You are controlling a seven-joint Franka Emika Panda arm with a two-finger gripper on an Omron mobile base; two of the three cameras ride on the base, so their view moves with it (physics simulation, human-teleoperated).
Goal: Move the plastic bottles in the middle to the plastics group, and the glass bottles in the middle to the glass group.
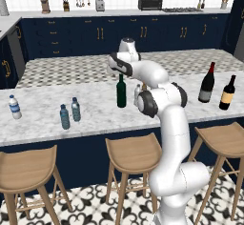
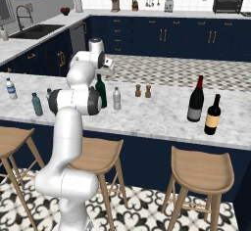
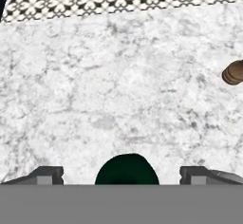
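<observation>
The claw (image 3: 121, 173) hangs spread wide, grasping nothing, right above the green bottle (image 1: 121, 91) mid-desk (image 1: 95, 109); two small water bottles (image 1: 70, 112) stand leftward; two red-topped wine bottles (image 1: 217, 88) near the right end.

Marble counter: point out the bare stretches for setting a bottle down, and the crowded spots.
The marble counter is bare between the wooden shakers and the red-topped wine bottles. A smaller bare patch lies between the banded white bottle and the two blue bottles. Crowded: around the green bottle under the claw, beside a clear bottle.
</observation>
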